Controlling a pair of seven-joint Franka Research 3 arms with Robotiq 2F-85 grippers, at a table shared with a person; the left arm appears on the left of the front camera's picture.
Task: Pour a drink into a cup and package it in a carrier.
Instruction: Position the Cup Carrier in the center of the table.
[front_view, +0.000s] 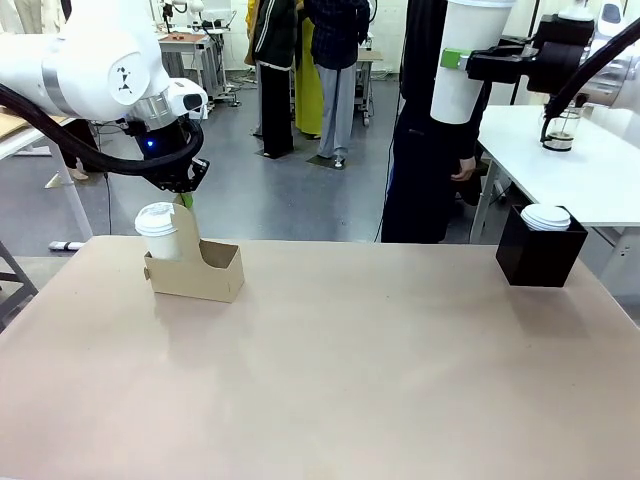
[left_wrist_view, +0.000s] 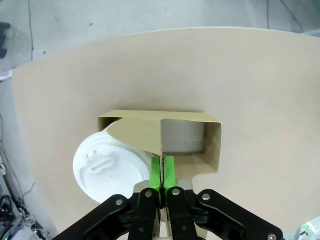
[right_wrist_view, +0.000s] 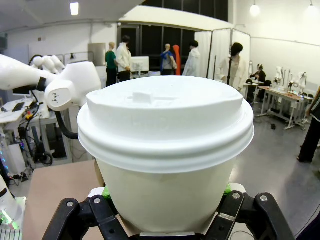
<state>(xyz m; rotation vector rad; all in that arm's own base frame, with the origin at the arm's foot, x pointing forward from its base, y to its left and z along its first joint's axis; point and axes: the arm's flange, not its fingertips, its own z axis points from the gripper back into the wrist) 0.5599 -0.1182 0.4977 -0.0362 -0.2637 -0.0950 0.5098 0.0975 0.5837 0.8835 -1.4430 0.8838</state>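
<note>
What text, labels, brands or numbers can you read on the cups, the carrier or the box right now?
No readable text anywhere.
carrier: plain brown cardboard, no print.
cup in the carrier: raised moulded marks on the lid, no legible letters.
raised cup: blank white, lid and wall.
black box: no label.
left arm: a small dark emblem, no letters.

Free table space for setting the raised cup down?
Bare: middle and near half of the table, between the carrier and the black box. Crowded: far-left corner, where the left gripper pinches the carrier handle beside a lidded cup.
</note>
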